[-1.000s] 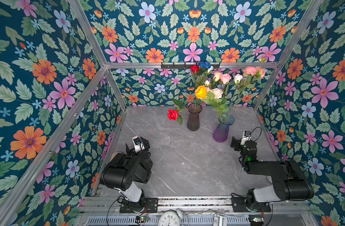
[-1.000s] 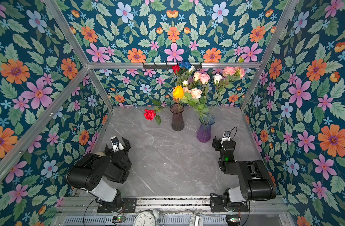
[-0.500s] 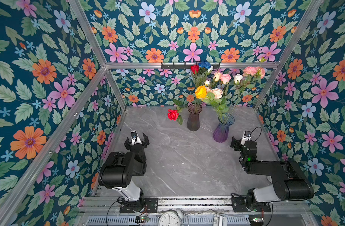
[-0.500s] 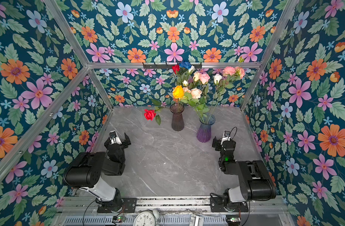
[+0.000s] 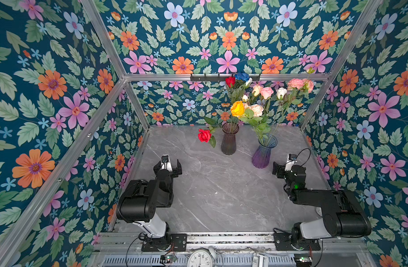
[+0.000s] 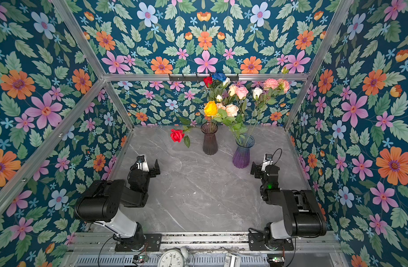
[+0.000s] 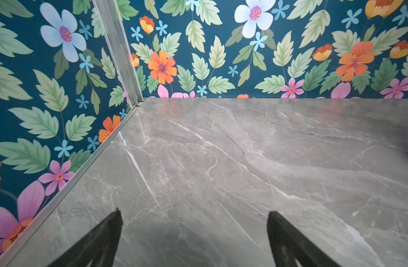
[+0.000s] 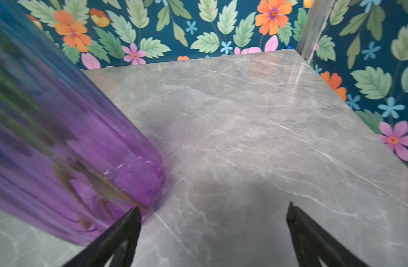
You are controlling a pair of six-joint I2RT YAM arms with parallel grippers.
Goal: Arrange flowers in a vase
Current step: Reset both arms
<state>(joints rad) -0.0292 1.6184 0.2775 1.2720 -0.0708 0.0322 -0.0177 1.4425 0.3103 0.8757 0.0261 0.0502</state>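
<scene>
Flowers (image 5: 256, 108) are held in the purple vase (image 5: 263, 153) and a dark vase (image 5: 229, 142) beside it, while arms (image 5: 140, 201) are folded low, the right gripper (image 8: 214, 205) just beside the purple vase, the left gripper (image 7: 193, 212) well apart, both spread empty.

left tool (image 7: 194, 212) jaws spread wide, right tool (image 8: 213, 206) jaws spread wide

Dark teal wallpaper (image 5: 48, 69) printed with orange, pink and pale blue blossoms lines three walls. Silver aluminium bars (image 5: 156, 77) frame the corners. The desk (image 5: 221, 196) is grey veined marble, evenly lit. A clock face (image 5: 199, 260) shows at its near edge, perhaps lying flat.
</scene>
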